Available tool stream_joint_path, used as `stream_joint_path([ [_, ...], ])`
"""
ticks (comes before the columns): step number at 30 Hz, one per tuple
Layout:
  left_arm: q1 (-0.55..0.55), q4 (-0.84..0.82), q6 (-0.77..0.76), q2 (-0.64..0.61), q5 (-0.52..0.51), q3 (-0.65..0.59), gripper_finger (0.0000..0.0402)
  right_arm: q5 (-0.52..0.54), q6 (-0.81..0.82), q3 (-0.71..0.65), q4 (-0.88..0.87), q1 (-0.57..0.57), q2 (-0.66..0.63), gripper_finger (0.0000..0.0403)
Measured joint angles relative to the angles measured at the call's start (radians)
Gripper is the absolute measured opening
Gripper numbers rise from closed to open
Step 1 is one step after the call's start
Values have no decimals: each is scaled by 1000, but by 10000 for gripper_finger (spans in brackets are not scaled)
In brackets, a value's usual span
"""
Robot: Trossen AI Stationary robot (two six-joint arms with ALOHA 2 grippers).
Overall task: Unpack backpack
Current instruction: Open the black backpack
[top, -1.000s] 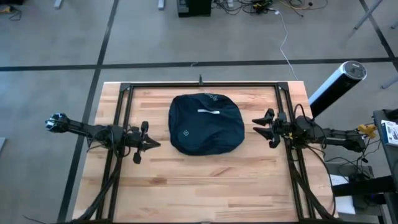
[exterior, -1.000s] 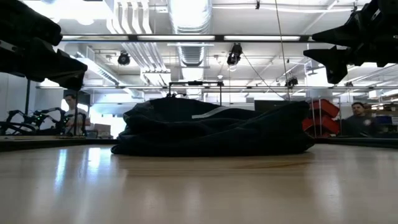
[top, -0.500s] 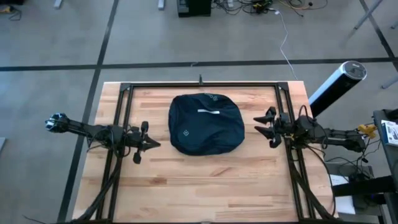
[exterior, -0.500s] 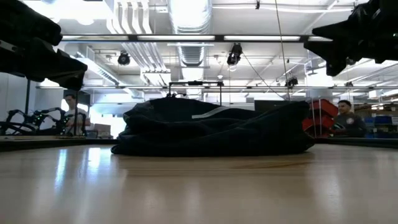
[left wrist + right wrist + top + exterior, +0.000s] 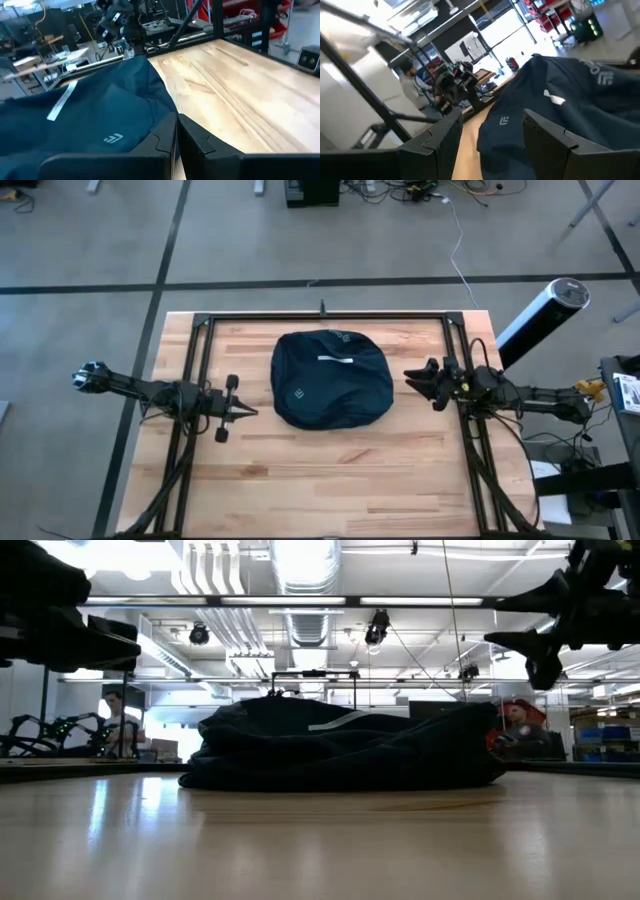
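While the backpack [image 5: 331, 378] lies slumped mid-bench, soft and floppy, likely best pinched at its far white strip [image 5: 336, 359], the left tool [image 5: 243, 411] is pressed together, the right tool [image 5: 414, 380] spread, both empty.

Left gripper [image 5: 246, 412] jaws closed; right gripper [image 5: 412, 380] jaws apart.

Even, bright overhead light falls across the wooden table [image 5: 330, 460] in the high view, with only faint, soft shadows. In the low view, ceiling lights [image 5: 300, 570] glare white and reflect as pale streaks on the tabletop; the backpack [image 5: 340, 745] reads as a dark, backlit shape, and the near table surface is soft. The right wrist view is tilted and blurred, its windows washed out. The left wrist view is sharper and well lit.
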Motion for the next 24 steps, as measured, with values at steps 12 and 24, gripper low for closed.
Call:
stream_joint_path([
  [12,0,47,-47,1,-30,0,6,147,98,10,15,3,147,185],
  [24,0,470,-114,70,-329,0,6,142,-257,396,17,13,798,185],
])
